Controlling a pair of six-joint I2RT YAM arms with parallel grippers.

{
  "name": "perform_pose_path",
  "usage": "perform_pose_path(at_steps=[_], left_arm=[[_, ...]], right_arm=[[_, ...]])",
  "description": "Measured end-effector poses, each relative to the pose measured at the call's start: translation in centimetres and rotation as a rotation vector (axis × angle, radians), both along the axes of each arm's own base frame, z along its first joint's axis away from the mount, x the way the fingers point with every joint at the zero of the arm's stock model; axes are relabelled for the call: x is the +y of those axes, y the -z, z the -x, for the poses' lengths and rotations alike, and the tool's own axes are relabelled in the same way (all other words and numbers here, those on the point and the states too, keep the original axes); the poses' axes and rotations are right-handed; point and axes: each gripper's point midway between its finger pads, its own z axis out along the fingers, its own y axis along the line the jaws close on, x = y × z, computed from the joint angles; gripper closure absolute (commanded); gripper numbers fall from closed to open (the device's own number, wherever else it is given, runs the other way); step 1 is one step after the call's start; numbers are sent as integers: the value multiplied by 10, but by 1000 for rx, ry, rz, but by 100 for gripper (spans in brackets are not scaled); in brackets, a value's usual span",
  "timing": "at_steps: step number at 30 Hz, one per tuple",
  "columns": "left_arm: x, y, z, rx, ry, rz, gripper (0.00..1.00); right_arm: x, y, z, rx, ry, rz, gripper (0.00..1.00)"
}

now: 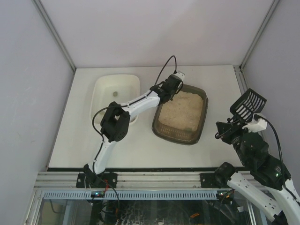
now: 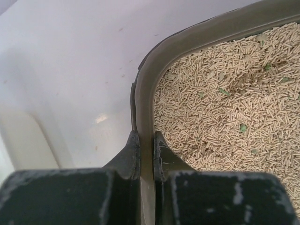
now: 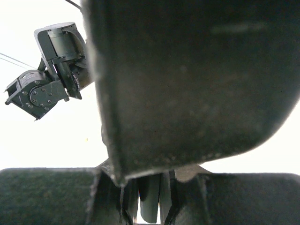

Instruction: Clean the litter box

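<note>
1. Toward 3 o'clock of the table (image 1: pixel 140 147) centre in the top view: the litter box (image 1: pixel 180 115), a dark brown tray turned slightly askew, filled with beige pellet litter flecked with a few green bits
2. At its 9 o'clock, near but apart: a white tub (image 1: pixel 115 91), long axis running 12 to 6 o'clock
3. On the left arm: rooted at 7 o'clock on the table's near edge, rising to a sharply bent elbow over the tub's near right corner, then stretched toward 1 o'clock, forearm low and ending at the litter box's far left corner
4. At the left gripper (image 2: pixel 146 150): pinched tight on the litter box rim, one of the fingers (image 2: pixel 127 157) outside the wall, the other inside, just over the pellets
5. On the right arm: folded at 4 o'clock, off the table's right edge, wrist lifted and aimed toward 10 o'clock
6. At the right gripper (image 1: pixel 235 123): clamped on the handle of a black slotted scoop (image 1: pixel 248 105), held up in the air at the litter box's 3 o'clock, well apart from it
7. In the right wrist view: mostly the scoop's dark underside, handle narrowing down between the fingers
</note>
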Motion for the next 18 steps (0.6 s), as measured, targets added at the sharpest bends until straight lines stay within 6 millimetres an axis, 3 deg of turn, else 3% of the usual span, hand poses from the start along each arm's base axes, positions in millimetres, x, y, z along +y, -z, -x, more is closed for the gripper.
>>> perform_pose_path(at_steps=[11,18], left_arm=[[-67,-3,23,38,691,-163,100],[-104,-3,69,-11,1202,-185,100]], right_arm=[[-16,1,6,1,60,-8,100],[-28,-2,15,-3,104,-49,100]])
